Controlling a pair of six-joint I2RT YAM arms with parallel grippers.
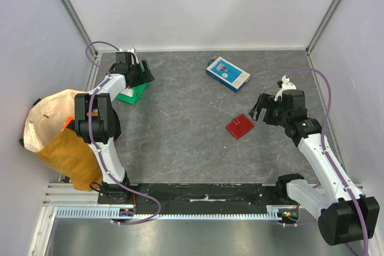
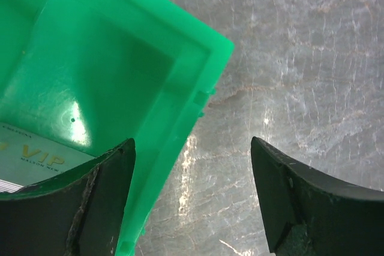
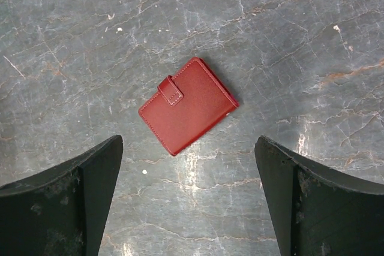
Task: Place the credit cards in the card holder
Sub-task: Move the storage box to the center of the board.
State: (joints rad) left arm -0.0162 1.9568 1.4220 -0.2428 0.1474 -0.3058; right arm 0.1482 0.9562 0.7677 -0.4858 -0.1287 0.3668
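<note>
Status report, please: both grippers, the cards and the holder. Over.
Left gripper open over bin wall; one card visible inside. Right gripper open above holder, which lies closed. Nothing on holder.

**Leather Grain, Glossy Plastic, Stone Sheen**

The small red folding card holder (image 3: pixel 187 105) looks like fine-grained leather, matt, with stitched edges. The grey veined desk (image 3: pixel 288 40) is smooth and stone-patterned, catching glare. The green bin (image 2: pixel 198 70) is glossy, slightly translucent plastic. The pale card (image 2: pixel 36 159) inside it shines. Both arms' black jaws look like matt, scuffed plastic.
</note>
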